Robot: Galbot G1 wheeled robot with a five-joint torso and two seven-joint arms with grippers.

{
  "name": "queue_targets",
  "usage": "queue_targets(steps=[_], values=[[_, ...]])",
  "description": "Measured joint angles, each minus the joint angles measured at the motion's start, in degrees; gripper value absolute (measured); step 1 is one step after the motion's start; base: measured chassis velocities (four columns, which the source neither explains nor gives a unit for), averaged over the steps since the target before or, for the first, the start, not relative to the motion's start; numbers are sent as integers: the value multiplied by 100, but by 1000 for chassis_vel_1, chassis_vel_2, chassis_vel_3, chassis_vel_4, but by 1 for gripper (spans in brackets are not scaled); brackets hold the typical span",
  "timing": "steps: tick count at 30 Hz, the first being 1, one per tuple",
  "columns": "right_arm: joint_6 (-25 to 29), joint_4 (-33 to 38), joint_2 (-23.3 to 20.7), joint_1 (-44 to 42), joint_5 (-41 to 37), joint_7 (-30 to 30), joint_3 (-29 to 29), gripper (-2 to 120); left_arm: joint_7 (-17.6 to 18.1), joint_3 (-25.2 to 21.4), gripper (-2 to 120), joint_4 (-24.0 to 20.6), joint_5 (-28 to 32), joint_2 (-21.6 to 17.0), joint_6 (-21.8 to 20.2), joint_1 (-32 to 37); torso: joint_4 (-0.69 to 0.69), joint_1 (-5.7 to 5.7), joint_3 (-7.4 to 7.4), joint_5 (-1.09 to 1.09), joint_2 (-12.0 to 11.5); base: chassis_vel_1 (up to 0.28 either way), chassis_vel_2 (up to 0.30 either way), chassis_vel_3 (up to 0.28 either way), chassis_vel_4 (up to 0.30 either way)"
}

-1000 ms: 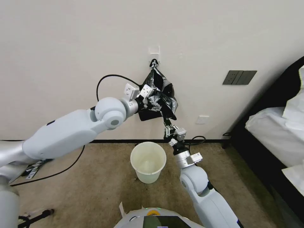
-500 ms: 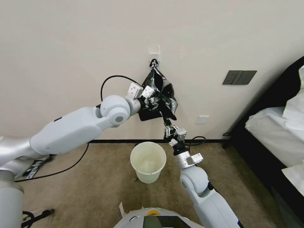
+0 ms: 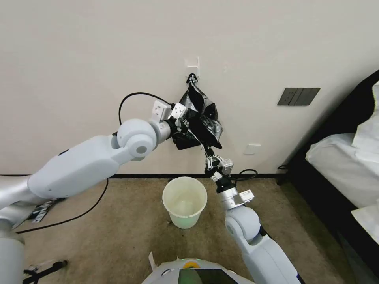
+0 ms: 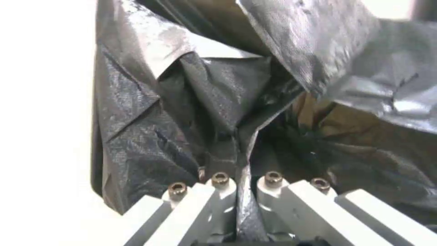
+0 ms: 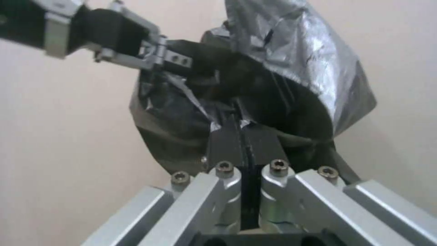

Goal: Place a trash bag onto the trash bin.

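Pinching trash bag (image 3: 201, 118) film: left gripper (image 3: 188, 127) at side, right gripper (image 3: 208, 153) at bottom edge; trash bin (image 3: 184, 202) below, apart.

Glossy wrinkled plastic trash bag (image 3: 201, 118), smooth plastic trash bin (image 3: 184, 207)

The left arm reaches up and forward from the left, elbow bent, its wrist level with the trash bag (image 3: 202, 118) on the wall. The left tool (image 3: 188, 127) is at the bag's left side, fingers pinched together on a fold of film. The right arm rises steeply from below the bag; the right tool (image 3: 208, 153) points upward, clamped on the bag's lower edge.
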State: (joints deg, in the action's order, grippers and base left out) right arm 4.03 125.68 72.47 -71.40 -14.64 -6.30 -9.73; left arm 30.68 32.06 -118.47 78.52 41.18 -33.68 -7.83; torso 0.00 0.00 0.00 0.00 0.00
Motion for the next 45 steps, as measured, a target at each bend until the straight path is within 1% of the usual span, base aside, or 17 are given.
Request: queue_targets(steps=[3,6,9,10,13,14,16,18,21,22,25,26,30,34,35,37,45], values=[[-107,97,-41,-37,-142,-40,-14,0,1,-219,0,-102,-144,-71,185,304,1,0,0,0,0,0,0,0,0],[-192,254,-111,-139,-194,-56,-56,7,7,-421,0,-168,-294,-71,410,559,1,0,0,0,0,0,0,0,0],[-283,552,-319,-386,-199,-69,-208,20,19,-610,0,-218,-445,-8,606,787,-1,0,0,0,0,0,0,0,0],[-283,552,-319,-386,-199,-69,-208,20,19,-610,0,-218,-445,-8,606,787,-1,0,0,0,0,0,0,0,0],[-328,910,-626,-676,-315,-87,-441,34,22,-750,0,-270,-508,29,645,911,-3,0,0,2,0,0,0,0,0],[-328,910,-626,-676,-315,-87,-441,34,22,-750,0,-270,-508,29,645,911,-3,0,0,2,0,0,0,0,0],[-522,1254,-862,-688,-913,-262,-565,44,24,-820,0,-313,-600,38,645,994,-3,0,-1,1,0,0,0,0,0],[-598,1342,-969,-602,-1118,-329,-619,48,23,-834,0,-334,-624,39,645,1027,-2,0,-1,0,0,0,0,0,0],[-742,1251,-1452,-2,-1258,-398,-733,65,13,-858,0,-438,-708,37,643,1155,0,0,-1,2,0,0,0,0,0],[-742,1251,-1452,-2,-1258,-398,-733,65,13,-858,0,-438,-708,37,643,1155,0,0,-1,2,0,0,0,0,0],[-1067,1007,-1910,651,-1680,-531,-639,78,8,-890,0,-451,-754,51,638,1241,0,0,0,1,0,0,0,0,0],[-1067,1007,-1910,651,-1680,-531,-639,78,8,-890,0,-451,-754,51,638,1241,0,0,0,1,0,0,0,0,0],[-1387,506,-2350,1647,-1900,-498,-372,96,4,-913,0,-459,-768,58,635,1321,1,0,0,1,0,0,0,0,0],[-1414,374,-2420,1853,-1901,-457,-280,98,4,-925,0,-461,-770,59,635,1339,0,0,0,1,0,0,0,0,0],[-1439,78,-2549,2266,-1887,-359,11,100,3,-974,0,-480,-773,60,635,1390,0,0,0,1,1,0,0,0,0],[-1444,-9,-2582,2368,-1874,-321,98,99,3,-996,0,-491,-773,52,635,1414,-2,0,0,1,0,0,0,0,0],[-1492,-493,-2536,2935,-1709,-252,662,86,-16,-1234,0,-641,-769,-100,622,1697,1,0,0,0,0,0,0,0,0]])
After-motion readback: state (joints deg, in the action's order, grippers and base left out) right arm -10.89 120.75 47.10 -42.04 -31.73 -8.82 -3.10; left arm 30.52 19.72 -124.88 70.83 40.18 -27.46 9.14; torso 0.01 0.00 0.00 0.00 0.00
